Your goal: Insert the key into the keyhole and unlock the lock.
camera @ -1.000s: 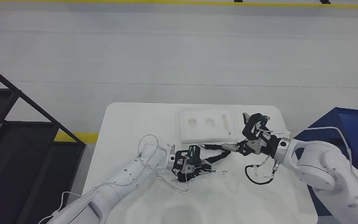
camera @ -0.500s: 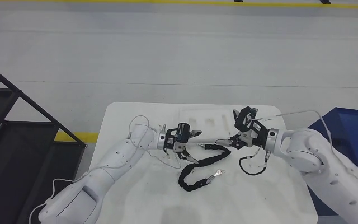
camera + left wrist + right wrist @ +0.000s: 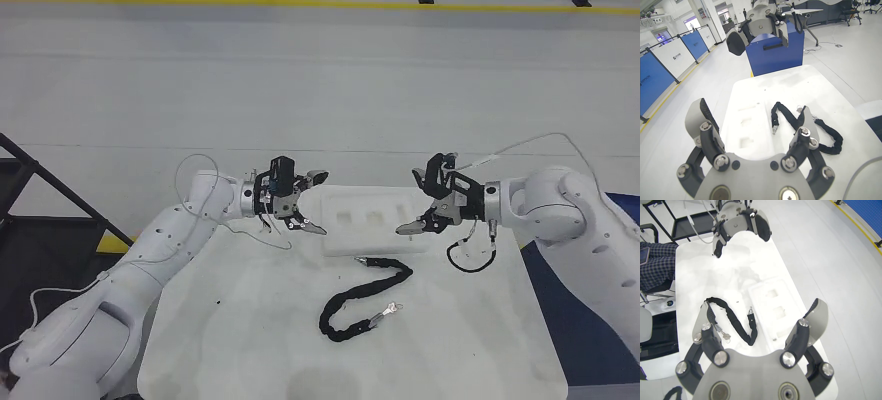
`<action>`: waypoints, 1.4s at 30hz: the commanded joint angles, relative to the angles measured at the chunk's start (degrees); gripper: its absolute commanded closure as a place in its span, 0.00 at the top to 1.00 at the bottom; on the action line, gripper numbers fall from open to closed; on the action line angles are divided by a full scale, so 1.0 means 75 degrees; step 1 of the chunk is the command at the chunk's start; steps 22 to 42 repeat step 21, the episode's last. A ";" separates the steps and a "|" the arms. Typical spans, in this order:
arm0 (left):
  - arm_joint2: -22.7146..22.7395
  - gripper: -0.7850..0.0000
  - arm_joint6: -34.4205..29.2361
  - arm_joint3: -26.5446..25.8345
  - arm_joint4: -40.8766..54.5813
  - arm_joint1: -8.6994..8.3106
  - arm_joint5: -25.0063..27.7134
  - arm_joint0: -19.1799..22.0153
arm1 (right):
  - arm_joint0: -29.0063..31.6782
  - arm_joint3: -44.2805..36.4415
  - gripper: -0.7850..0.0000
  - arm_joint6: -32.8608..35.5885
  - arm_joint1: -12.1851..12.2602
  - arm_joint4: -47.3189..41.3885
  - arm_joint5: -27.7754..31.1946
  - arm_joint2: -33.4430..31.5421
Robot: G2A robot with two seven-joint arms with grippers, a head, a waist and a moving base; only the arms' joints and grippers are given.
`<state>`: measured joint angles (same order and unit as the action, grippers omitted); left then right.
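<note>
A black fabric-covered chain lock lies in a loose curve on the white table, just in front of the foam tray. Its bare metal pin end lies free beside the tray. At its other end, a small key sits at the metal lock piece, seemingly in it. My left gripper hangs open at the tray's left end, holding nothing. My right gripper is open over the tray's right end, facing the left one. In the left wrist view the chain lies past my left gripper.
The foam tray has several shallow cut-outs. A blue cabinet stands beyond the table's right end, and a black rack stands off its left side. Loose cables hang from both arms near the table's far edge.
Both grippers have left the chain ends, opened and drawn back apart toward the table's far side. The chain now lies loose on the table with its pin end free.
</note>
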<state>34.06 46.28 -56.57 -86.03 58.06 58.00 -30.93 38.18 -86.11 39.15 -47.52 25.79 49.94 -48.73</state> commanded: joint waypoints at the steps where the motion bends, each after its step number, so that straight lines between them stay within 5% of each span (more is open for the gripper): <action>1: -0.0357 1.00 0.0000 0.0061 0.0458 -0.0227 0.0000 0.0437 | -0.0198 0.0088 1.00 0.0340 -0.0010 -0.0223 0.0100 0.0026; 14: -0.2103 1.00 0.0000 0.0420 0.2522 -0.1107 0.0000 0.2443 | -0.0859 0.0366 1.00 0.0943 -0.0124 -0.0792 0.0242 0.0199; 42: -0.2137 1.00 0.0000 0.0414 0.2636 -0.1127 0.0000 0.2503 | -0.0896 0.0428 1.00 0.0904 -0.0138 -0.0799 0.0146 0.0198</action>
